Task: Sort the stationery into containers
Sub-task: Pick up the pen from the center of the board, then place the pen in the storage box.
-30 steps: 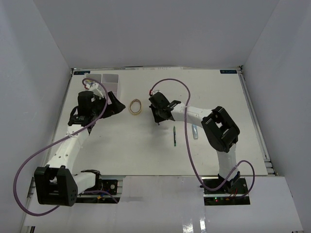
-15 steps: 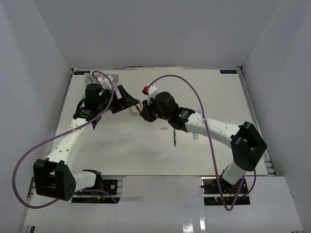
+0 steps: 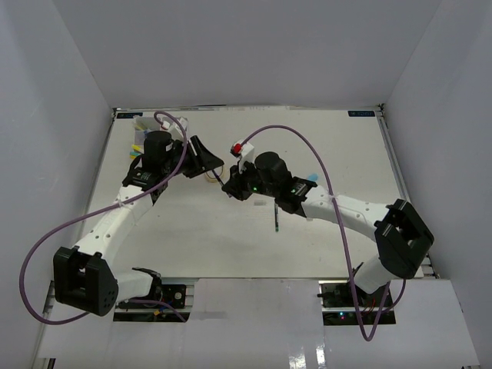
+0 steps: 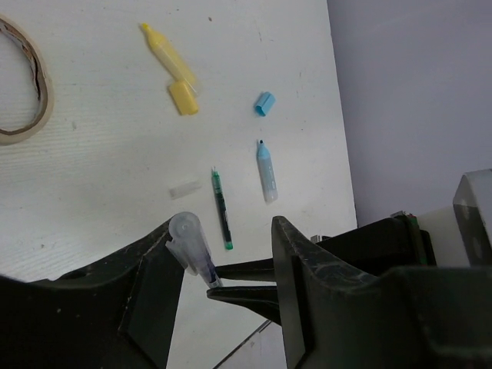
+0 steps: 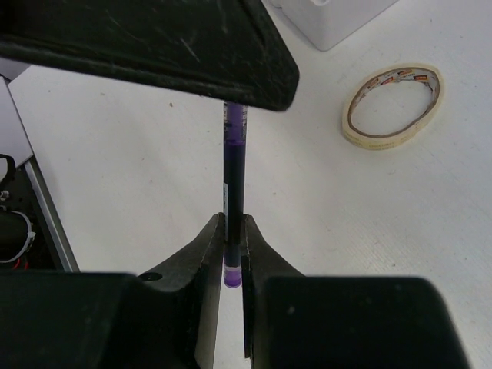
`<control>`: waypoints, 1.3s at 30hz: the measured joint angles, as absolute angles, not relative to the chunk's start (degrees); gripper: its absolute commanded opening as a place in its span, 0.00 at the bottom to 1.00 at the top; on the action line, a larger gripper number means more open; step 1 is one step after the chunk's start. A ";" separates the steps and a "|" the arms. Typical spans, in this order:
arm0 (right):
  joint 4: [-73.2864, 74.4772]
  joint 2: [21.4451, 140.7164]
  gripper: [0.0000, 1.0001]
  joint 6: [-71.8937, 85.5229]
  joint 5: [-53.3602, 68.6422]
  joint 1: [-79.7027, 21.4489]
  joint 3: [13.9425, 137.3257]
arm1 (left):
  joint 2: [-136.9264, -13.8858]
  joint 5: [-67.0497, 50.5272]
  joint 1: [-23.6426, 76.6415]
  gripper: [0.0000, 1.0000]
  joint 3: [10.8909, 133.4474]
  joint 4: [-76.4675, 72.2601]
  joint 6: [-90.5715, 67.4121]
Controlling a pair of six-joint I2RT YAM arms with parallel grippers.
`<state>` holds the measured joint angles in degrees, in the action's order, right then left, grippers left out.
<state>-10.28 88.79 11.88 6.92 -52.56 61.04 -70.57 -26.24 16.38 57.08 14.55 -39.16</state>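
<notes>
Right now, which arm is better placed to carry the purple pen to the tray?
Left. The right arm clamps the pen, but the left arm has open jaws around its far end, and the tray lies on the left arm's side.

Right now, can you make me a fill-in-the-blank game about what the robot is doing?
1. The right gripper is shut on a ___ pen.
2. The left gripper is ___ around that pen.
3. The highlighter is ___.
Missing words: purple; open; yellow.
</notes>
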 measured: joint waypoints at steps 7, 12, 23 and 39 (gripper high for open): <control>-12.51 88.18 0.19 12.47 8.03 -52.53 60.05 | -71.13 -25.34 17.41 0.25 57.08 14.63 -39.75; -13.23 88.14 0.32 12.95 8.01 -52.47 59.94 | -71.16 -23.35 17.45 0.03 57.08 14.79 -38.61; -9.41 85.80 0.97 11.33 3.62 -52.40 58.41 | -72.75 -11.55 17.50 0.04 61.67 16.56 -33.69; -3.92 62.78 0.90 7.11 -13.30 -50.61 42.26 | -95.74 8.10 1.67 0.08 82.70 11.42 -29.56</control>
<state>-3.92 62.78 7.11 -13.30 -50.61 42.26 -95.74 8.10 1.67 82.70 11.42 -29.56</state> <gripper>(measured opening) 0.900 0.247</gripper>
